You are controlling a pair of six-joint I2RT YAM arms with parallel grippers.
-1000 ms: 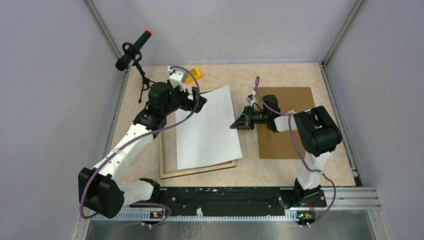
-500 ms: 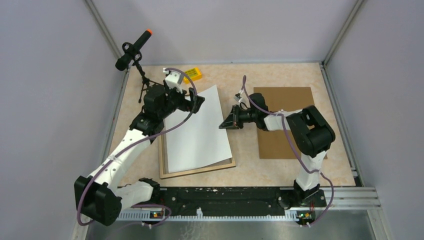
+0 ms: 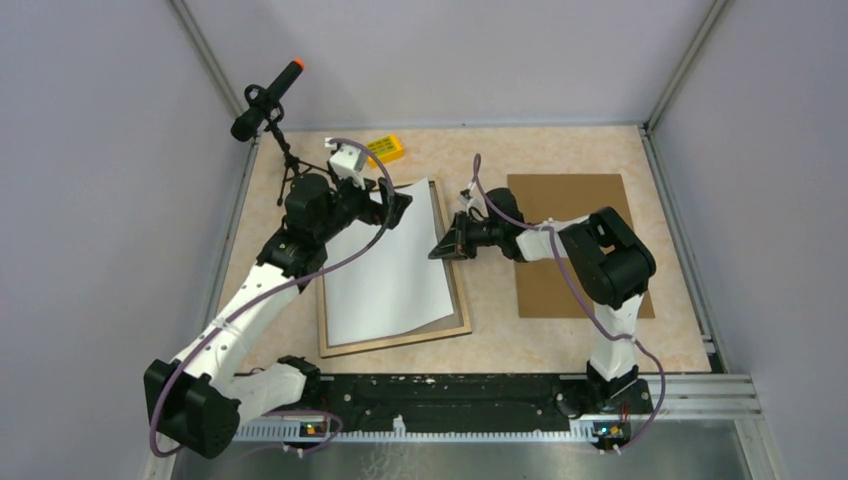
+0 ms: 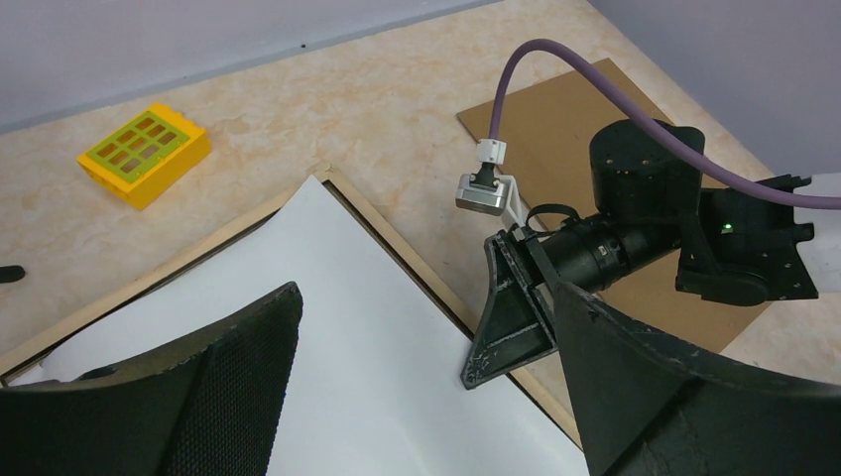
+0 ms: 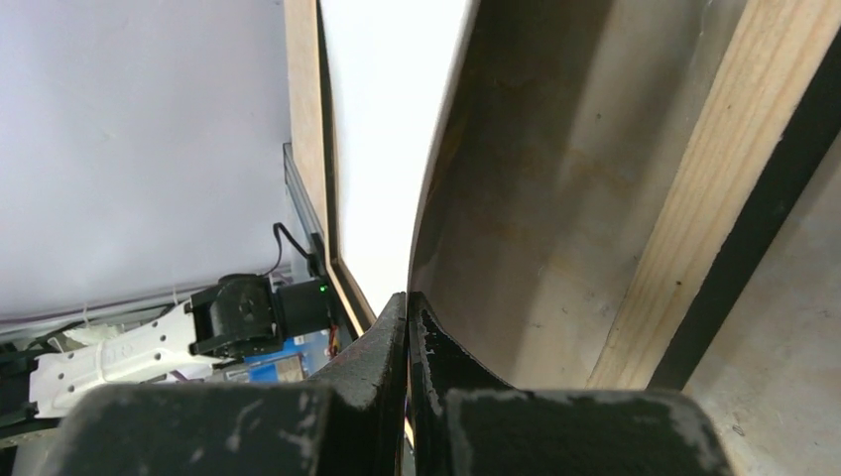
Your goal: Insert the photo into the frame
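The photo (image 3: 385,265) lies white back up over the frame (image 3: 400,340), whose light wood rails show along the bottom and right. My right gripper (image 3: 440,247) is shut on the photo's right edge, holding that edge slightly raised above the frame's right rail (image 5: 714,198). In the right wrist view the photo (image 5: 387,129) curves down into my pinched right gripper (image 5: 407,297). My left gripper (image 3: 397,203) hovers open above the photo's far corner. In the left wrist view my left gripper (image 4: 424,297) spreads wide over the photo (image 4: 377,347), with the frame (image 4: 397,238) beside it.
A brown backing sheet (image 3: 575,195) lies flat to the right, partly under the right arm. A yellow block (image 3: 386,149) sits near the back wall. A telescope on a small tripod (image 3: 268,95) stands at the back left corner.
My right gripper has moved left, pulling the photo's right edge with it. The photo has slid left and now sits over the frame. The left gripper shifted slightly left and stayed open.
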